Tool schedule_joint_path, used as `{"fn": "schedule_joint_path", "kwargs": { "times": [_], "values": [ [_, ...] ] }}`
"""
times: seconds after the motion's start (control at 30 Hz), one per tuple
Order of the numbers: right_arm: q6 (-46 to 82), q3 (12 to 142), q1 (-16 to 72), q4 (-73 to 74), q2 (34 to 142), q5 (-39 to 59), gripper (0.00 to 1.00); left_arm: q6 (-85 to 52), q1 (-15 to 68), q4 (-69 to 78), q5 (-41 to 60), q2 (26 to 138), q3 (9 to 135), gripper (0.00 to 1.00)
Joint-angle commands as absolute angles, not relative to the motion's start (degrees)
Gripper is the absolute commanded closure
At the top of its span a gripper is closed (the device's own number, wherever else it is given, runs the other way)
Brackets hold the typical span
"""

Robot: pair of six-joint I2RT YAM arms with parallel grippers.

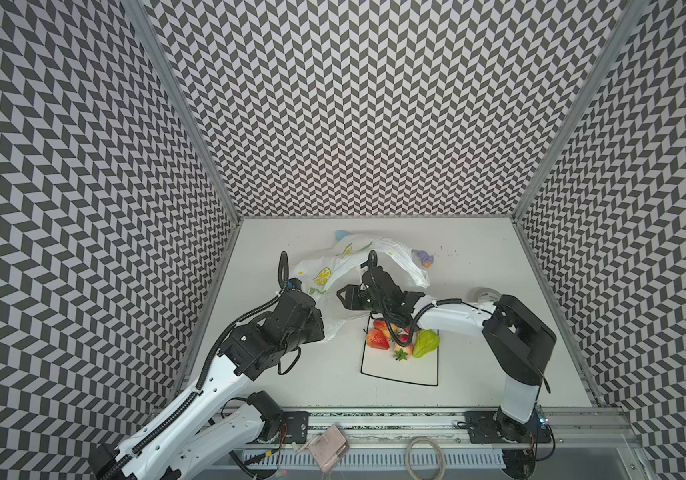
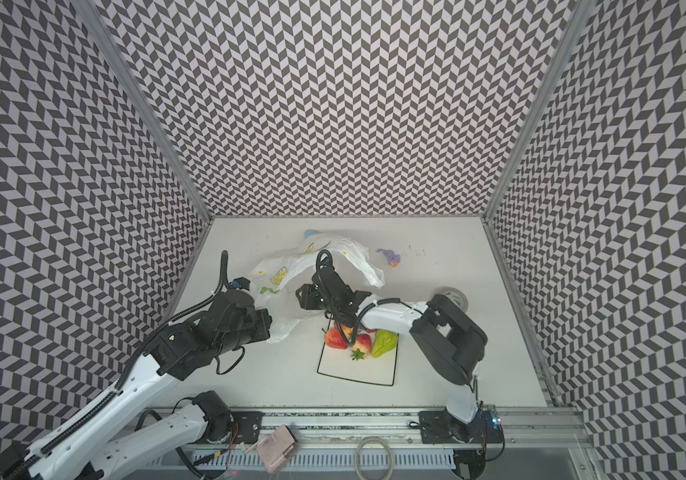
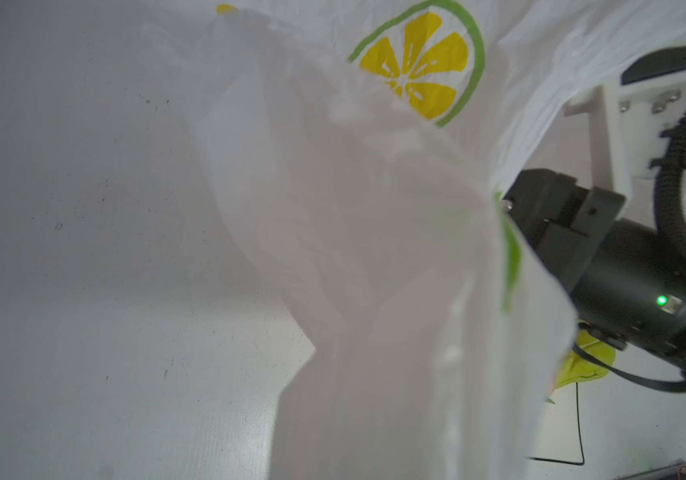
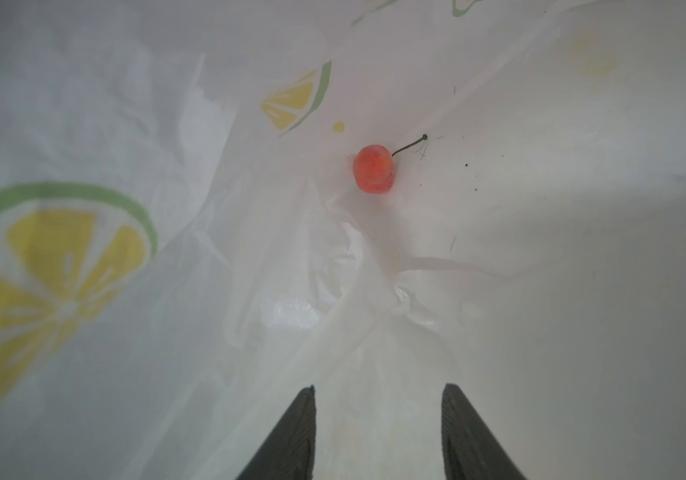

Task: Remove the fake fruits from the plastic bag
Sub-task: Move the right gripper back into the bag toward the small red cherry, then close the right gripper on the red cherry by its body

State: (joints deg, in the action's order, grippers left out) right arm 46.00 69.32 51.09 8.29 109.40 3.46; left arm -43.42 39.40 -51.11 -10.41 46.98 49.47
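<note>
Fruit (image 4: 373,168), small, orange-red, lies deep inside plastic bag (image 4: 83,124), well ahead of right tool (image 4: 379,388), whose jaws stand parted, empty. Left tool (image 1: 319,330) clenched on bag edge. Risk: loose film may bunch between jaws; pinch catches plastic, fruit rolls off.

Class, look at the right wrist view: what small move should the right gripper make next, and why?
Probably ease the right gripper forward toward the small orange-red fruit. Its jaws stand open with nothing between them, and the fruit lies straight ahead, apart from them, by the folds of the plastic bag. It seems the jaws must straddle the fruit before closing could take it.
</note>
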Motion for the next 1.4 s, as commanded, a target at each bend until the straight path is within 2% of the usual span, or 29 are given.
{"fn": "schedule_joint_path", "kwargs": {
  "times": [0.0, 0.47, 0.87, 1.37],
  "values": [
    [54.8, 74.7, 51.0, 14.0, 114.2, 5.4, 0.49, -44.2, 39.5, -52.2, -10.7, 46.7, 50.6, 1.0],
    [78.6, 93.9, 50.1, 16.4, 133.9, 4.2, 0.37, -44.6, 39.6, -52.2, -8.7, 48.1, 50.7, 1.0],
    [87.8, 107.4, 49.7, 14.3, 144.9, 3.0, 0.32, -42.9, 39.6, -53.0, -8.2, 48.9, 52.1, 1.0],
    [89.4, 119.2, 50.8, 10.0, 152.8, 7.5, 0.31, -38.2, 39.5, -51.2, -5.8, 52.1, 55.2, 1.0]
  ]
}}
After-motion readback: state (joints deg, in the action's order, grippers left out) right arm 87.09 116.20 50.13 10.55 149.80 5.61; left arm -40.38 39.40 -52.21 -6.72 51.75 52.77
